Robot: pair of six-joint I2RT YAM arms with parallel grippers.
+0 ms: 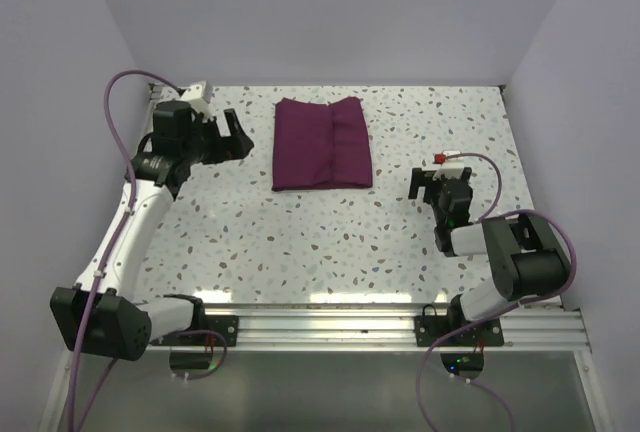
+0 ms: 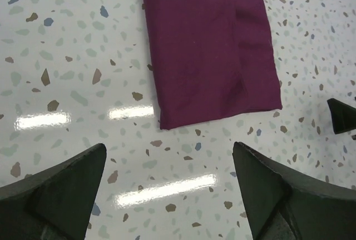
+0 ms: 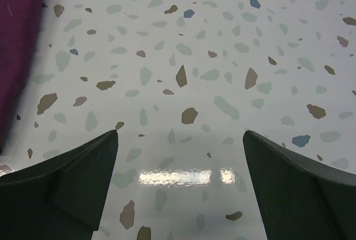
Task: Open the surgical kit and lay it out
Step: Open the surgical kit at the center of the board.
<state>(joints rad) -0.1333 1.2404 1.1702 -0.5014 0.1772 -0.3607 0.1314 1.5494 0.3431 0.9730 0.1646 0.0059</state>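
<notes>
The surgical kit (image 1: 322, 143) is a dark purple cloth wrap, folded shut and lying flat at the back middle of the table. Its steel tray and instruments are hidden inside. My left gripper (image 1: 236, 136) is open and empty, just left of the wrap and apart from it. In the left wrist view the wrap (image 2: 211, 51) lies ahead of the open gripper (image 2: 169, 156). My right gripper (image 1: 428, 184) is open and empty, right of the wrap. The right wrist view shows the gripper (image 3: 181, 137) over bare table, with the wrap's edge (image 3: 16, 45) at far left.
The speckled terrazzo table (image 1: 300, 242) is walled by pale panels at the back and both sides. An aluminium rail (image 1: 330, 317) with the arm bases runs along the near edge. The right gripper's tip (image 2: 344, 115) shows at the right edge of the left wrist view.
</notes>
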